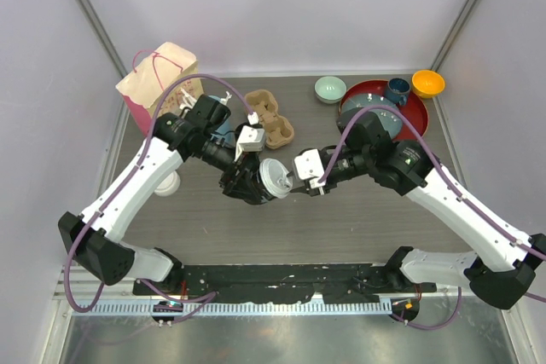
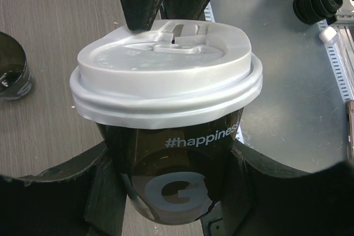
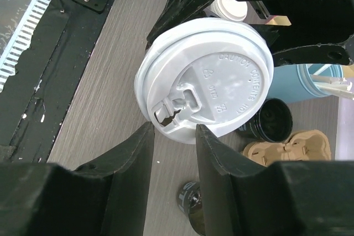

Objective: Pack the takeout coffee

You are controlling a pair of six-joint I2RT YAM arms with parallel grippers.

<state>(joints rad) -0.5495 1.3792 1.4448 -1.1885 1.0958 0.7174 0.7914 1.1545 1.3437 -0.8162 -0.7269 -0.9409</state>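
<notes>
— Where are we finding the coffee cup (image 2: 182, 153)?

— We are seeing it near the middle of the surface (image 1: 358, 228), tipped over so that its white lid (image 2: 166, 75) is facing the right arm. The left gripper (image 2: 171, 186) is clamping the black body from both sides, just under the lid.

— And the right gripper (image 3: 173, 131)?

— Its fingers are standing half spread and pinching nothing. The lid's rim by the sip hole is sitting between the tips. We are not managing to tell whether they are touching it.

— Is the second coffee cup (image 1: 167, 183) showing?

— Yes, it is standing upright with no lid on, on the surface and well apart from the held one.

— What are we noticing farther out?

— A cardboard carrier (image 1: 270, 118) is lying behind the grippers, with an open black cup (image 3: 272, 119) near it and a light-blue cup (image 3: 318, 84) beside that. A paper bag (image 1: 158, 81) is standing at the far left corner. At the far right, a red tray (image 1: 414, 117) is carrying a dark-blue mug (image 1: 397, 89), with an orange bowl (image 1: 427, 83) and a pale green bowl (image 1: 330, 89) lying on either side.
</notes>
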